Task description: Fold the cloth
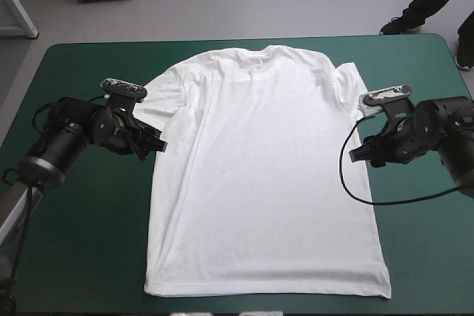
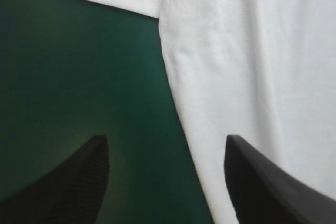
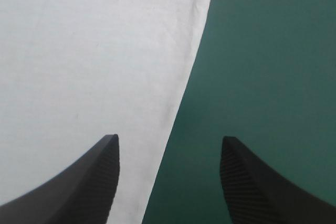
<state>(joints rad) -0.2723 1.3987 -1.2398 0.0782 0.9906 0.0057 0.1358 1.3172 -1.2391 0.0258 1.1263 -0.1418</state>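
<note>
1. The T-shirt (image 1: 263,175) lies spread flat in the middle of the tabletop (image 1: 74,257), collar toward the far edge and hem close to the near edge. No fold is made yet.
2. The left end effector (image 1: 153,146) is spread astride the shirt's side edge, just below the sleeve (image 1: 167,86). The right end effector (image 1: 361,155) is likewise spread over the opposite side edge.
3. Likely step: taking hold of both sides. Each end effector must next lower and pinch its edge.
4. Bare teal-green cover flanks both sides, giving room to move. The hem leaves little at the near edge.
</note>
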